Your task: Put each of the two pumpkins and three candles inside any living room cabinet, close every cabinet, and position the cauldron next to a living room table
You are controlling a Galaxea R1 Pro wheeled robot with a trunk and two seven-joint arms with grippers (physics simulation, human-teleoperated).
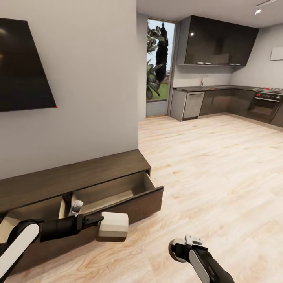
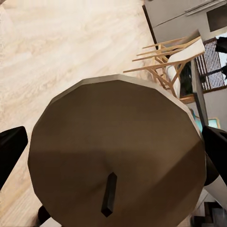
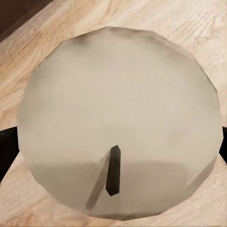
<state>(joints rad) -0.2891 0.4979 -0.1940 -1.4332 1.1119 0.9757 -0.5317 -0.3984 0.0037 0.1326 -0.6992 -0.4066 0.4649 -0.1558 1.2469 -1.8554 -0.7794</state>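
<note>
The long dark-brown cabinet [image 1: 78, 175] runs along the wall with two drawers pulled out, showing pale insides [image 1: 114, 192]. My left gripper [image 1: 103, 225] is shut on a cream candle [image 1: 114, 226], held just in front of the open drawers. In the left wrist view that candle [image 2: 118, 151] and its dark wick sit between the black fingers [image 2: 9, 151]. My right gripper [image 1: 181, 247] is low over the floor, shut on a second pale candle [image 3: 118, 123]. The small pale piece by the drawer is the camera mount on my left gripper. The pumpkins and cauldron are out of view.
A dark TV [image 1: 23, 67] hangs on the wall above the cabinet. Light wood floor [image 1: 220, 173] stretches right toward a dark kitchen [image 1: 220, 98] with an oven [image 1: 265, 104]. Wooden chairs [image 2: 165, 66] appear in the left wrist view.
</note>
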